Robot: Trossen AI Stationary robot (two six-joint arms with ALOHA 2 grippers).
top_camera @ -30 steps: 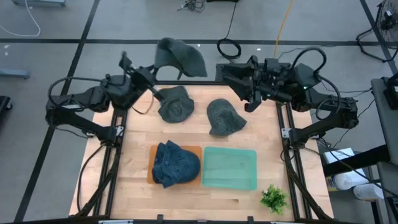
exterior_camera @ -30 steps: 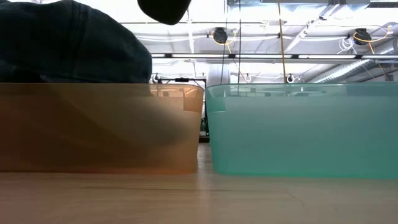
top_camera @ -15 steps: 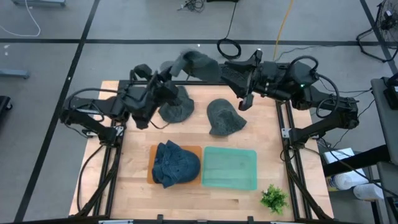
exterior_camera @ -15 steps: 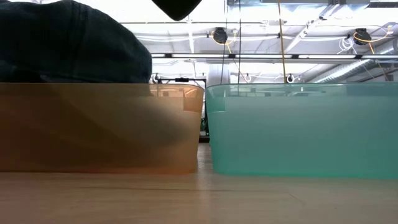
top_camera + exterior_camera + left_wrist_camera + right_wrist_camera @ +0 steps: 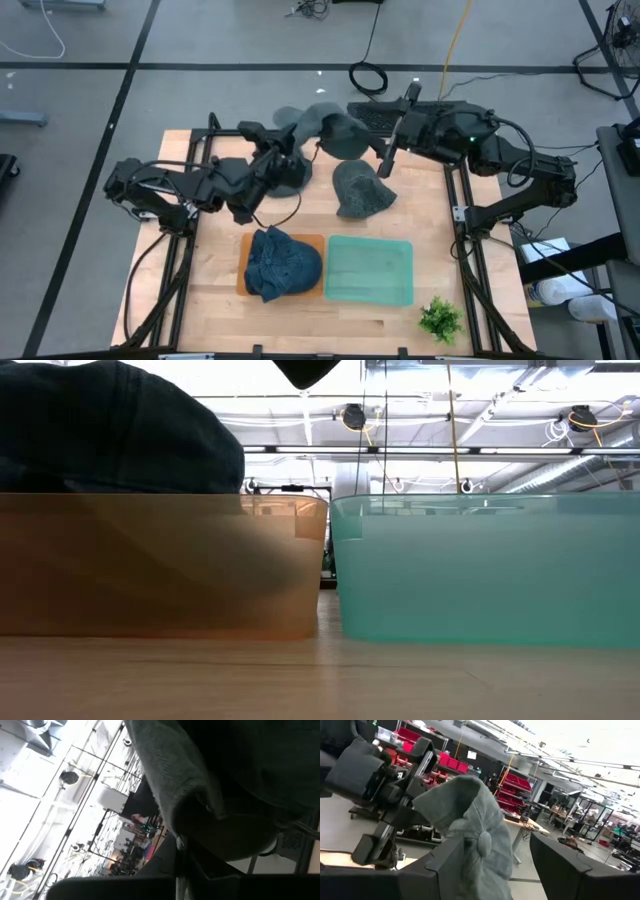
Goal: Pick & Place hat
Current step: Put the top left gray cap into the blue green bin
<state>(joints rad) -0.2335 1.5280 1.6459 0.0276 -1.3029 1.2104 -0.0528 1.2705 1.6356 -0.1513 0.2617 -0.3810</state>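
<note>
Since a second ago the left gripper (image 5: 300, 150) has carried the grey hat (image 5: 335, 130) from beyond the table's (image 5: 200, 290) far edge inward, toward the right gripper (image 5: 385, 160). The left fingers are clamped on the hat, which is in the air over the far edge. It hangs between both grippers, its long axis running across, from left gripper to right. The right fingers (image 5: 455, 855) are apart, and the hat sits between them. Nearer on the table: two hats, orange bin (image 5: 241, 268), teal bin (image 5: 370, 270).
</note>
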